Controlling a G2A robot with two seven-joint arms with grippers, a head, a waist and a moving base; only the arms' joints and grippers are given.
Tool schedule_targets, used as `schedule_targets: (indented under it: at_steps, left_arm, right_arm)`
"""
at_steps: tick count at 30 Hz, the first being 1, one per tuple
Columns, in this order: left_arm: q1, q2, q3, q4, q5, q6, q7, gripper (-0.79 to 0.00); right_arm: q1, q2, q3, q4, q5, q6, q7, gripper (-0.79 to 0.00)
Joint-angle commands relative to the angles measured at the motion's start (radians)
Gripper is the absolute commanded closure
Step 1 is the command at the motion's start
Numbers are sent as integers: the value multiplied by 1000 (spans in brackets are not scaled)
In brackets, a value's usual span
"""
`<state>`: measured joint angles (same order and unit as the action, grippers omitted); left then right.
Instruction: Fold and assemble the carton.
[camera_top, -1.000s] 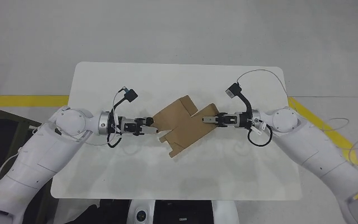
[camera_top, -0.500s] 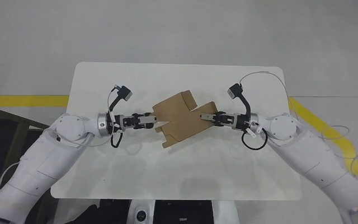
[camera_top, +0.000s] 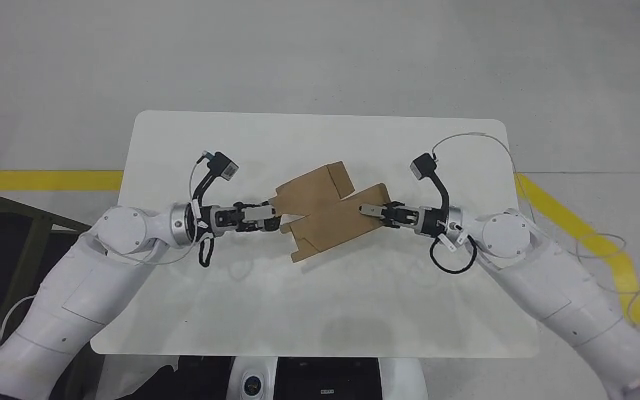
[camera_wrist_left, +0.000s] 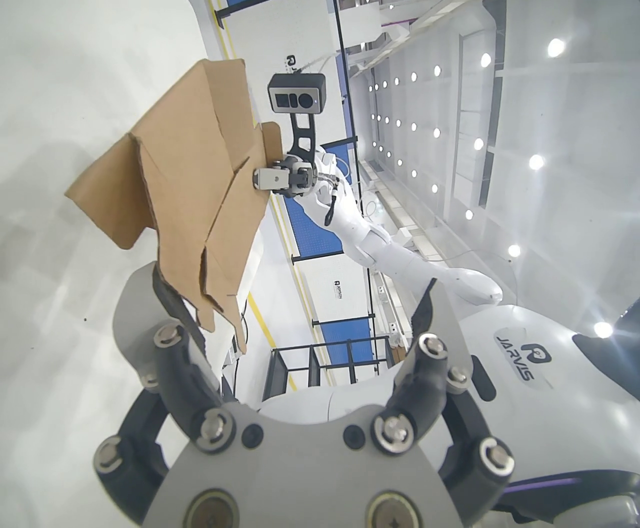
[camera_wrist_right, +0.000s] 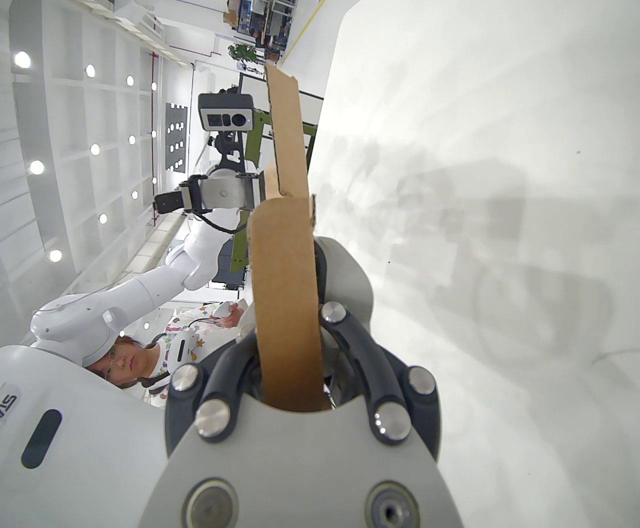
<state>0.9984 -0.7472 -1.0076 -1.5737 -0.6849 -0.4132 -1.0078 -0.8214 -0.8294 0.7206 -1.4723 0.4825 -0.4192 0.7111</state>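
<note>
A flat brown carton with several unfolded flaps hangs well above the middle of the white table. My right gripper is shut on its right flap; in the right wrist view the cardboard runs straight between the fingers of this gripper. My left gripper sits at the carton's left edge. In the left wrist view that gripper stands wide open, and a corner of the carton lies against one finger. The right gripper shows at the carton's far edge.
The table has bare room all around the carton. A yellow floor line runs past both table ends. A cable loops from the right wrist over the far right corner.
The carton has shifted slightly left and away from the robot. The left gripper has slid up along its left edge, and the right gripper has stayed almost in place.
</note>
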Motion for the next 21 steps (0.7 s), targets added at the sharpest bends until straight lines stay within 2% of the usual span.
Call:
schedule_targets:
  at_steps: [1, 21]
  left_arm:
    - [-2, -4, -3, 3, -13, -3, -8, -785]
    - [-22, -40, -22, 62, 11, -1, -7, -785]
  right_arm:
    - [-5, -2, 6, -7, -8, 5, -2, 0]
    - [-36, -32, 66, -38, -42, 19, 34, 0]
